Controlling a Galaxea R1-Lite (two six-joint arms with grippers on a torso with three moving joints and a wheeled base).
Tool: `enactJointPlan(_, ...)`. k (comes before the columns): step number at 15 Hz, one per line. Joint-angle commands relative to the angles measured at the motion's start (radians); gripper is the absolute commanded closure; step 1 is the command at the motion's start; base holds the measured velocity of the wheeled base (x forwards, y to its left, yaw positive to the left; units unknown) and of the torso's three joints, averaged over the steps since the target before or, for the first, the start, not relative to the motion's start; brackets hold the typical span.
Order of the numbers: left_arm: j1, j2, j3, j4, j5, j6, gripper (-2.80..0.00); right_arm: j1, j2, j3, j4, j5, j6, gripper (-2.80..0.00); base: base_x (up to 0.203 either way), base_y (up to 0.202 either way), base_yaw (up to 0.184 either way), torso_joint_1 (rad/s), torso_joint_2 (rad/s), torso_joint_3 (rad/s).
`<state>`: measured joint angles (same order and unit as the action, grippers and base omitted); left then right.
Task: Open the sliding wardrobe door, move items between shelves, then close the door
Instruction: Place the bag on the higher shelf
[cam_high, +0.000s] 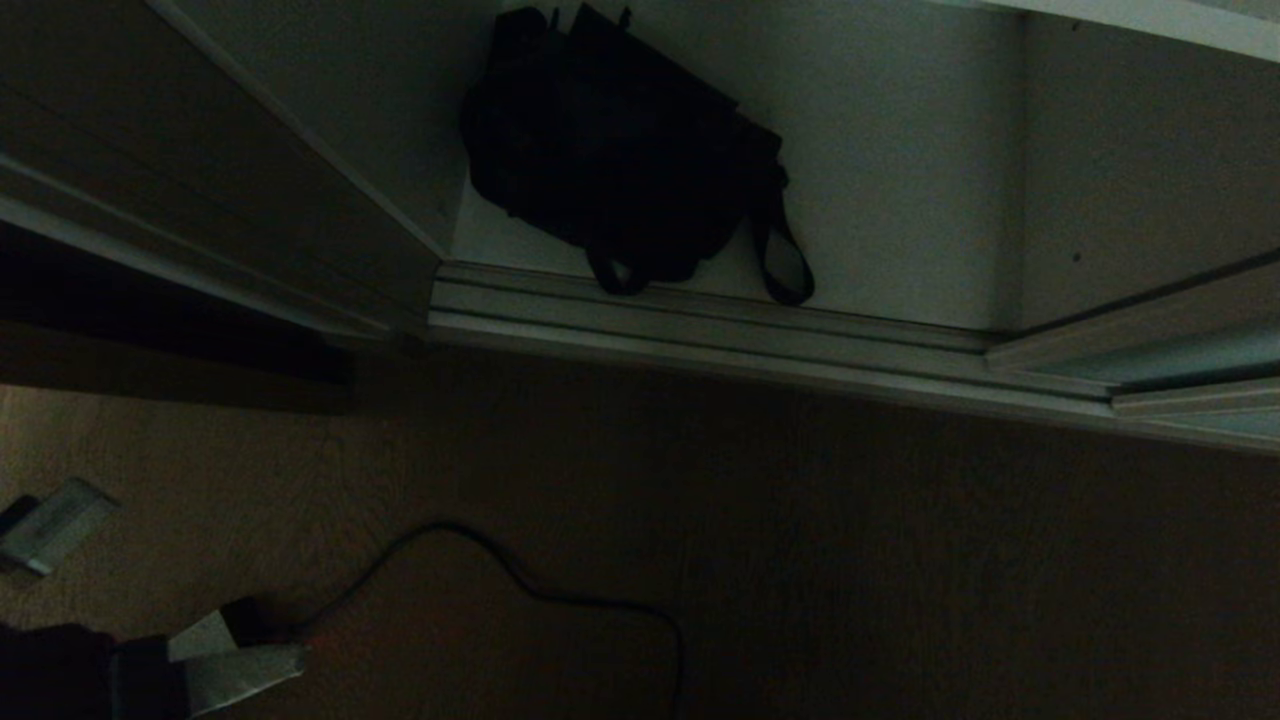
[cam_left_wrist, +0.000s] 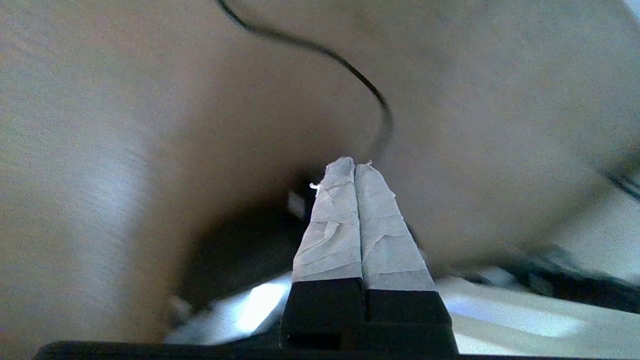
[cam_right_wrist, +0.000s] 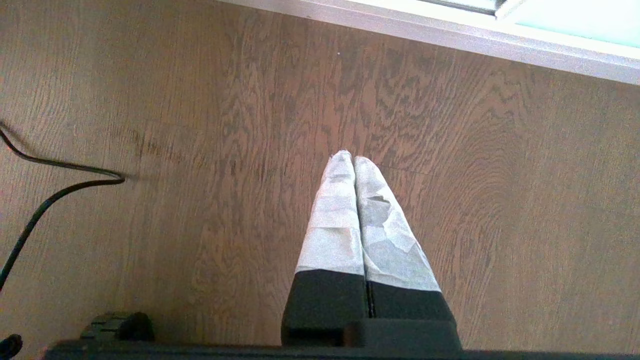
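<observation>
Black bag (cam_high: 625, 150) against shelf's (cam_high: 900, 200) front edge

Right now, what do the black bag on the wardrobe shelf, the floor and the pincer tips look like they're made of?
The floppy black strapped bag looks like matte fabric: it slumps and its straps droop. The brown floor shows wavy grain, so wood or wood-look laminate. The right pincer has fingertips wrapped in wrinkled pale tape, as has the left pincer.

The black bag's (cam_high: 610, 150) top is being cropped by the head view's upper edge; the left gripper (cam_high: 290, 650) is showing only partly, bottom-left.
</observation>
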<state>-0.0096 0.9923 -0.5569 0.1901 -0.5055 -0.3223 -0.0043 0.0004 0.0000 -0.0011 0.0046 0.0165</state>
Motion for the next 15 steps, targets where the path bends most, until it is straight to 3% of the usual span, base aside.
enactJointPlan(1, -0.013, 0.228, -0.043, -0.019, -0.059, -0.020, 0.00, 0.000, 0.000, 0.000, 0.000, 0.000, 0.000, 0.00, 0.000, 0.000, 0.000, 0.000, 0.00, 0.000)
enactJointPlan(5, -0.079, 0.512, -0.213, -0.108, -0.091, -0.116, 0.00, 0.000, -0.002, 0.000, 0.000, 0.001, 0.000, 0.00, 0.000, 0.000, 0.000, 0.000, 0.00, 0.000)
enactJointPlan(8, -0.133, 0.730, -0.422, -0.153, -0.095, -0.171, 0.00, 0.000, 0.000, 0.000, 0.000, 0.002, 0.000, 0.00, 0.000, 0.000, 0.000, 0.000, 0.00, 0.000)
enactJointPlan(12, -0.157, 0.903, -0.741, -0.168, -0.093, -0.300, 0.00, 0.000, 0.000, 0.000, 0.000, 0.001, 0.000, 0.00, 0.000, 0.000, 0.000, 0.000, 0.00, 0.000)
enactJointPlan(15, -0.172, 1.003, -0.897, -0.241, -0.088, -0.406, 0.00, 0.000, 0.000, 0.000, 0.000, 0.001, 0.000, 0.00, 0.000, 0.000, 0.000, 0.000, 0.00, 0.000)
